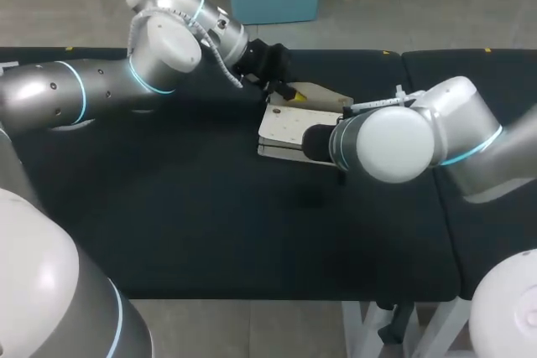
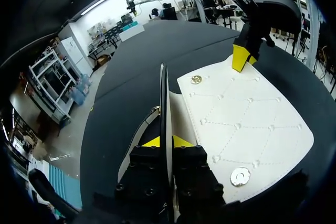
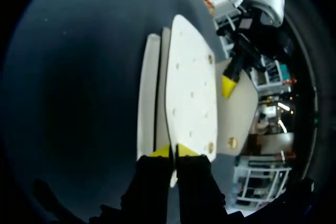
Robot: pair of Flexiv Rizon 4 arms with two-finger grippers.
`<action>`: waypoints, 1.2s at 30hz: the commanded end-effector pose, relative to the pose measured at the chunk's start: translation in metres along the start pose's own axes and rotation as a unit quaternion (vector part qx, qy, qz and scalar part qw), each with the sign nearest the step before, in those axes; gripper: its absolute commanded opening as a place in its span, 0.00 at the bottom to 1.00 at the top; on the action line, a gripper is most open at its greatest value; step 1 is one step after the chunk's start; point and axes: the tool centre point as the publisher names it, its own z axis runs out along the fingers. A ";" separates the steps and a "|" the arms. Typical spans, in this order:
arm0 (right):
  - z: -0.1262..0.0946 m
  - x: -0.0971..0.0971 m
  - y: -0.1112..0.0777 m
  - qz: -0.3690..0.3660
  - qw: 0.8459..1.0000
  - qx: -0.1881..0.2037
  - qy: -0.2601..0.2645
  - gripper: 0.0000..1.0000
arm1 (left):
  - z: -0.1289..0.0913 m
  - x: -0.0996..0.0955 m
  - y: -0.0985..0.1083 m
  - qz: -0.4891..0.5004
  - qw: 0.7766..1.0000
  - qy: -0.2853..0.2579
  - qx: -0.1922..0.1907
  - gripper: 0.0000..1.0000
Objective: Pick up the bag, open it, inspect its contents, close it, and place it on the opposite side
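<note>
You have one bag to track: a cream quilted leather bag [image 1: 289,127] at the middle of the black bench [image 1: 168,207], toward its far edge, between your two arms. Two tools are on it, one per arm.

Your left tool [image 2: 166,141] is closed on a thin upright panel of the bag, with one yellow tip on each side of its edge. Beside that panel a broad quilted flap [image 2: 247,124] spreads out flat. On the flap you can count two round metal snaps, a gold snap [image 2: 196,80] near its far corner and a silver snap [image 2: 240,177] near the corner closest to the tool.

Your right tool [image 3: 174,151] is likewise clamped on the edge of a cream panel, its tips pressed to both faces. From the left wrist it shows at the flap's far corner.

In the head view, the right arm's large rounded wrist joint [image 1: 390,140] hides the right tool and covers the bag's right end. The bag's inside cannot be seen in any view. You cannot tell whether the bag rests on the bench or is raised slightly.
</note>
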 end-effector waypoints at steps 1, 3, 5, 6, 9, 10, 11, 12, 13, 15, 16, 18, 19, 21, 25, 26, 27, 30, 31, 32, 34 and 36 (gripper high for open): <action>0.002 0.005 -0.003 0.000 1.000 -0.006 -0.009 0.00 | -0.001 -0.001 0.002 0.000 1.000 -0.002 0.006 0.00; 0.000 0.004 -0.003 0.004 1.000 -0.005 -0.007 0.35 | -0.002 -0.001 0.001 -0.001 1.000 -0.003 0.009 0.00; -0.006 0.000 -0.003 0.008 1.000 -0.004 -0.001 1.00 | -0.003 -0.001 -0.001 0.000 1.000 -0.003 0.010 0.00; -0.010 -0.002 -0.002 0.009 1.000 -0.004 0.002 1.00 | -0.003 -0.001 -0.001 0.000 1.000 -0.003 0.010 0.00; -0.025 -0.009 0.001 0.014 1.000 -0.017 0.011 1.00 | -0.003 -0.001 -0.001 0.000 1.000 -0.003 0.010 0.00; -0.030 -0.011 0.002 0.015 1.000 -0.021 0.015 1.00 | -0.003 -0.001 -0.001 0.000 1.000 -0.003 0.010 0.00; -0.035 -0.014 0.002 0.016 0.999 -0.024 0.017 1.00 | -0.003 -0.001 -0.001 0.000 1.000 -0.003 0.010 0.00; -0.039 -0.016 0.003 0.017 0.999 -0.027 0.019 1.00 | -0.003 -0.001 -0.001 0.000 1.000 -0.003 0.010 0.00; -0.044 -0.018 0.003 0.016 0.999 -0.031 0.021 1.00 | -0.003 -0.001 -0.001 0.000 1.000 -0.003 0.010 0.00; -0.056 -0.024 0.003 0.017 0.999 -0.038 0.020 1.00 | -0.003 -0.001 -0.001 0.000 1.000 -0.003 0.010 0.00; -0.061 -0.026 0.003 0.017 0.999 -0.038 0.020 1.00 | -0.003 -0.001 -0.001 0.000 1.000 -0.003 0.010 0.00; -0.066 -0.029 0.003 0.019 0.999 -0.040 0.022 1.00 | -0.003 -0.001 -0.001 0.000 1.000 -0.003 0.010 0.00; -0.067 -0.030 0.004 0.018 0.999 -0.039 0.023 1.00 | -0.003 -0.001 -0.001 0.000 1.000 -0.003 0.010 0.00; -0.069 -0.033 0.005 0.015 0.999 -0.034 0.023 1.00 | -0.003 -0.001 -0.001 0.000 1.000 -0.003 0.010 0.00; -0.073 -0.037 0.008 0.013 0.999 -0.033 0.031 1.00 | -0.011 -0.002 -0.006 0.006 1.000 -0.011 0.003 0.00; -0.074 -0.038 0.008 0.012 0.999 -0.034 0.034 1.00 | -0.015 -0.003 -0.009 0.007 1.000 -0.013 0.004 0.00; -0.075 -0.039 0.009 0.010 0.999 -0.029 0.038 1.00 | -0.019 -0.004 -0.011 0.008 1.000 -0.020 0.001 0.00; -0.078 -0.042 0.011 0.003 0.999 -0.019 0.045 0.45 | -0.032 -0.006 -0.020 0.012 0.999 -0.032 -0.002 0.00; -0.080 -0.043 0.012 0.000 0.999 -0.012 0.047 0.16 | -0.038 -0.007 -0.025 0.013 0.999 -0.039 -0.005 0.00; -0.080 -0.044 0.012 -0.001 0.999 -0.010 0.047 0.00 | -0.041 -0.007 -0.026 0.012 0.999 -0.042 -0.006 0.00; -0.083 -0.047 0.014 -0.003 0.999 -0.005 0.048 0.00 | -0.050 -0.009 -0.033 0.010 0.999 -0.050 -0.008 0.00; -0.085 -0.050 0.015 -0.004 0.999 -0.002 0.047 0.00 | -0.055 -0.009 -0.037 0.011 0.998 -0.054 -0.010 0.00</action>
